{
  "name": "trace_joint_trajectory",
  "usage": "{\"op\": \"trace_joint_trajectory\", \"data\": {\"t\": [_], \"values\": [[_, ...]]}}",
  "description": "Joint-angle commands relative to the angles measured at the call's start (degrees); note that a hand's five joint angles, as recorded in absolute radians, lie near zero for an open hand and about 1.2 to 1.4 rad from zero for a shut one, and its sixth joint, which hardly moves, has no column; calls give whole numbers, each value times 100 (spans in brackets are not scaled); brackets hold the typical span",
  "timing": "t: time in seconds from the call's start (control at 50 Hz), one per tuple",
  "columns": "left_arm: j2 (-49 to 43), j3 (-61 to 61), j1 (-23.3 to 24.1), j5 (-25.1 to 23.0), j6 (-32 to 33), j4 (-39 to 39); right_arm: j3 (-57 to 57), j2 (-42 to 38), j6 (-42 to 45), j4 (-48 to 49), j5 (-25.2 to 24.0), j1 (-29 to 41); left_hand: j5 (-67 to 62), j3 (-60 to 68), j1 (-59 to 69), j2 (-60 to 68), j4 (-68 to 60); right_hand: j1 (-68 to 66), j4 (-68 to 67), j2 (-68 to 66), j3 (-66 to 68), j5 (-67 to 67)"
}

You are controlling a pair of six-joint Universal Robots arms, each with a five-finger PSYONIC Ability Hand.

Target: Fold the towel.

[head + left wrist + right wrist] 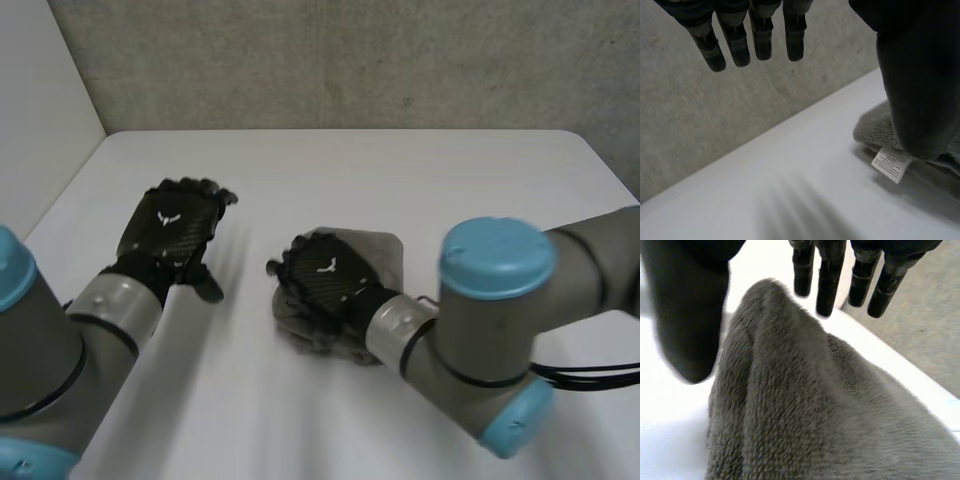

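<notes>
A grey towel (pixel 386 250) lies bunched in a small folded heap at the middle of the white table (pixel 420 170). My right hand (pixel 328 280) is over it, palm down, covering most of the heap. In the right wrist view the towel (pixel 815 405) bulges up under the palm, between the thumb and the straight fingers (pixel 829 280), which reach past its edge; nothing is pinched. My left hand (pixel 170 232) hovers over bare table to the left of the towel, apart from it, fingers (pixel 760 40) straight. Its wrist view shows the towel's edge (pixel 872 131) with a white label (pixel 890 164).
A grey wall (pixel 350 60) runs behind the table's far edge, and a pale wall (pixel 30 110) stands at the left. Bare tabletop lies all round the towel.
</notes>
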State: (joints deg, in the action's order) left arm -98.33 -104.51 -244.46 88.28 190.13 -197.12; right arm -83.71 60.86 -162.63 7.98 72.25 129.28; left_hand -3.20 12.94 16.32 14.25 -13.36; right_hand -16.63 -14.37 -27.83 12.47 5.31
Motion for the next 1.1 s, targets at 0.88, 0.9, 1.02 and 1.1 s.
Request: {"op": "trace_joint_trajectory", "data": {"t": [0.88, 0.9, 1.02, 1.1], "values": [[-2630, 1337, 892, -303, -284, -28, -207, -725, -1809, -7, 939, -1133, 114, -294, -426, -219, 336, 663, 437, 1783, -247, -531], [-2630, 1337, 892, -303, -283, -28, -207, -725, -1808, -7, 940, -1133, 114, -294, -426, -219, 336, 663, 437, 1783, -247, -531], [-2507, 1328, 953, 57, -274, -2, -286, -241, -1544, -24, 1107, -1107, 131, -294, -443, -235, 336, 663, 437, 1783, -247, -531], [-2111, 1320, 944, 260, -283, 7, -391, 433, -1526, -16, 1125, -1168, 131, -294, -443, -235, 336, 663, 437, 1783, -247, -531]]}}
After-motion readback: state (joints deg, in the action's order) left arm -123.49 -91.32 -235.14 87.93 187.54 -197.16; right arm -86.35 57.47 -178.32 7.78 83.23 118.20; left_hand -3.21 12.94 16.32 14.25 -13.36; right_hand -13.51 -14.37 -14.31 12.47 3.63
